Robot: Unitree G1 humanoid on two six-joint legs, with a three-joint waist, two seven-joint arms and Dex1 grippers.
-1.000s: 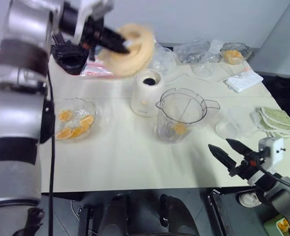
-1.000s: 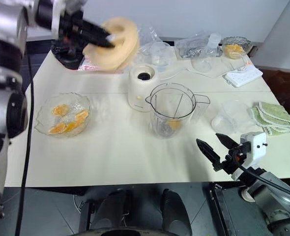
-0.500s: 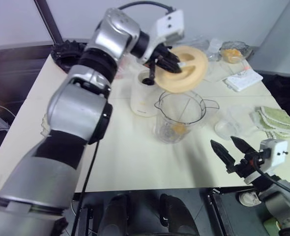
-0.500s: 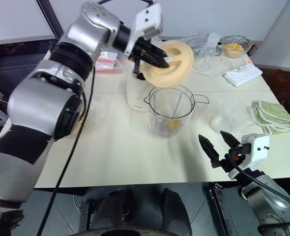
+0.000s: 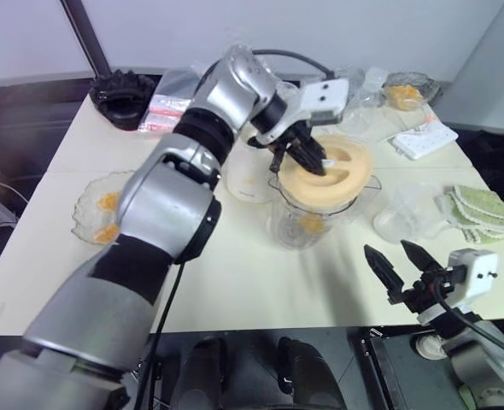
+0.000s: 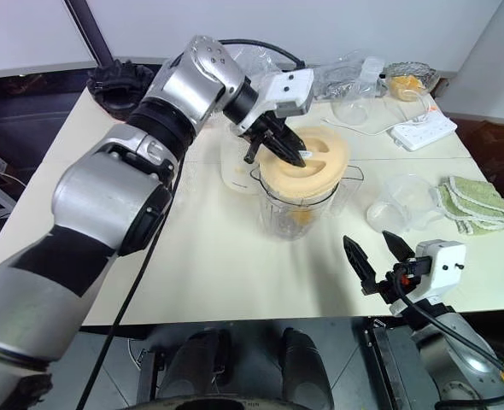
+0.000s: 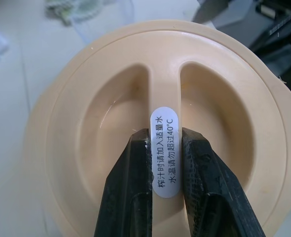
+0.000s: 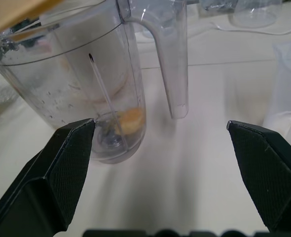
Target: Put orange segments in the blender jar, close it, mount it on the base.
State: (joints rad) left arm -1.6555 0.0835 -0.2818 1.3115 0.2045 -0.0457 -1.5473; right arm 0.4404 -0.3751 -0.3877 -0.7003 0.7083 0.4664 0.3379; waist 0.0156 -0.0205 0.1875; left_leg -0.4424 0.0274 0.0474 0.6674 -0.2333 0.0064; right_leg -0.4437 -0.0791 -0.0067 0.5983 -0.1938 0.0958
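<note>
At the far left of the table (image 5: 235,282) sits a black ridged object (image 5: 122,96), and nearer, a clear glass bowl (image 5: 94,209) with several orange segments (image 5: 108,202) in it. Just right of the black object lies a clear bag with red print (image 5: 168,111). Toward the middle stands the base (image 6: 235,171), cream-white, partly behind the left arm. Just right of it and slightly nearer is the blender jar (image 8: 93,94), upright on the table, its handle toward the right, with one orange piece (image 8: 131,118) lying at its bottom beside the blade. The left tool (image 7: 164,163) has its fingers clamped together on the raised centre rib of the cream-yellow lid (image 7: 224,128), which bears a white label; the lid sits tilted over the jar's rim, and I cannot tell whether it is seated. Right of the jar is a small clear measuring cup (image 5: 401,213). Near the table's front edge on the right, the right tool (image 5: 401,266) hovers with its fingers spread wide apart, holding nothing. At the far right lie folded green cloths (image 5: 483,212), a white power strip (image 5: 423,138), and a glass dish holding orange fruit (image 5: 406,90).
</note>
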